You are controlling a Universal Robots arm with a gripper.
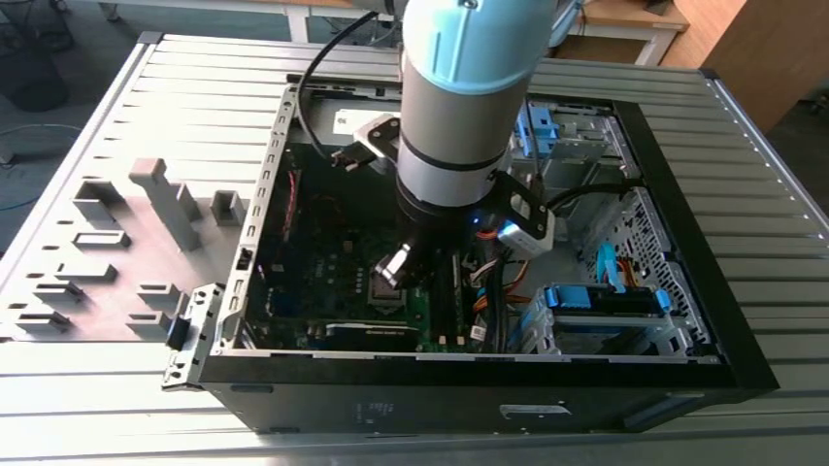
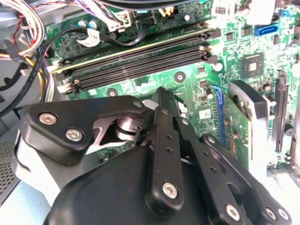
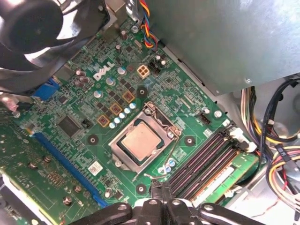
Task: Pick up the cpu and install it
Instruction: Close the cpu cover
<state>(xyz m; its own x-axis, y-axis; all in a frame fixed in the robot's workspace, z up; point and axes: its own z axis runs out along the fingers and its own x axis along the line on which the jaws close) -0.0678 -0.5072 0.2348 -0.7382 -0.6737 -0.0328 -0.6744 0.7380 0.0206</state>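
The cpu (image 3: 140,142), a flat square chip with a dull metal top, lies in its socket on the green motherboard (image 3: 75,154), with the hinged metal frame (image 3: 123,154) around its edges. My gripper (image 3: 161,191) hovers above the board beside the socket, between it and the black memory slots (image 3: 206,159). Its fingers (image 3: 155,197) are pressed together with nothing between them. In the second wrist view the black gripper (image 2: 161,96) points at the board near the memory slots (image 2: 136,61). In the exterior view the gripper (image 1: 410,270) hangs inside the open PC case (image 1: 725,291), just above the socket (image 1: 388,291).
A black fan (image 3: 33,33) and a grey metal box (image 3: 225,42) flank the board. Cable bundles (image 3: 276,154) hang beyond the memory slots. An expansion card (image 2: 236,124) stands upright near the gripper. Drive bays with blue clips (image 1: 603,301) fill the case at the exterior view's right. Grey fixtures (image 1: 143,209) stand outside it.
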